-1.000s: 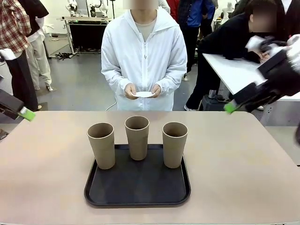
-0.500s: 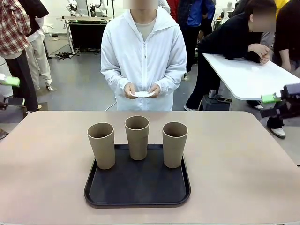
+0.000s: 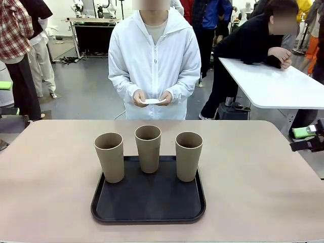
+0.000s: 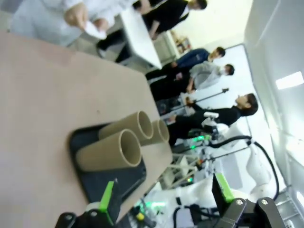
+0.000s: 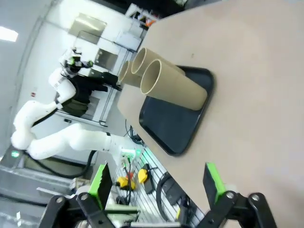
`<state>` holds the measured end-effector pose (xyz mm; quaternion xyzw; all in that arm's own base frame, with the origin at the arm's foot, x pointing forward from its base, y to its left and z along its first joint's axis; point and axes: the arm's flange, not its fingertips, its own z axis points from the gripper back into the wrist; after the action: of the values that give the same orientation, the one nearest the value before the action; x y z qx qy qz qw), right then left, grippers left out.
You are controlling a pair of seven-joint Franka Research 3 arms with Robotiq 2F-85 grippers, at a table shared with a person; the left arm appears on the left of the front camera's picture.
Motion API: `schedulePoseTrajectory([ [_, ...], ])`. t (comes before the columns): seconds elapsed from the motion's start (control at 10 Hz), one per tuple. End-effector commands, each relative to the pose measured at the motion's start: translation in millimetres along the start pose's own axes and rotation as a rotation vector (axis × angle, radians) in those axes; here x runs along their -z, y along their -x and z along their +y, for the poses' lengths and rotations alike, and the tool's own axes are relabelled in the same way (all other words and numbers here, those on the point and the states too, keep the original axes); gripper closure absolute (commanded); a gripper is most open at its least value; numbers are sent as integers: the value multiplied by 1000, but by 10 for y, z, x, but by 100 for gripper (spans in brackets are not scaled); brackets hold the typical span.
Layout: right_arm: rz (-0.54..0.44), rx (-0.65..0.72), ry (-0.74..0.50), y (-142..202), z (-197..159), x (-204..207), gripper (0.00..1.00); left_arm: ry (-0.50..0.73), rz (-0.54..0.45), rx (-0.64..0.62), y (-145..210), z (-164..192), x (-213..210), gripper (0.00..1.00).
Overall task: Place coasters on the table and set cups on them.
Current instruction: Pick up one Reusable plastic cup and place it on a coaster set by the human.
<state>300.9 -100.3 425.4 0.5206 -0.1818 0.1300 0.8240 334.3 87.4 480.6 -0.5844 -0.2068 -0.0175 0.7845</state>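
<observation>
Front view, checked against a second ago: swung right gripper (image 3: 306, 139) from high over the far right corner down beside the table (image 3: 253, 172), at its right edge; drew left gripper (image 3: 6, 98) back past the left edge. Left both with jaws spread, holding nothing. Leaves three cups (image 3: 148, 148) upright on the black tray (image 3: 148, 205), untouched. Finds coasters (image 3: 154, 101) in the person's hands (image 3: 139, 97) beyond the far edge, none laid yet. Counts as barely started. Opens room for the person; expect coaster placing first, cup lifts afterwards.
</observation>
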Motion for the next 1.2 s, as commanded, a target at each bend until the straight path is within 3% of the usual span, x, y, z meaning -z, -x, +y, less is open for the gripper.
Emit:
schedulePoseTrajectory([
  [0.0, -39, -30, 7, 703, 363, 413, 0, -48, 79, -18, -21, -63, -58, 0],
  [0.4, -34, -28, 20, 657, 401, 420, 0, -118, 238, -36, -32, -58, 60, 0],
  [0.7, -34, -55, 0, 622, 409, 432, 0, -143, 238, -55, -44, -25, -7, 0],
  [0.8, -7, -31, 25, 5, 298, -82, 0, -118, 222, -33, 9, -26, 97, 0],
  [1.1, -7, -31, 25, 5, 298, -82, 0, -118, 222, -33, 9, -26, 97, 0],
])
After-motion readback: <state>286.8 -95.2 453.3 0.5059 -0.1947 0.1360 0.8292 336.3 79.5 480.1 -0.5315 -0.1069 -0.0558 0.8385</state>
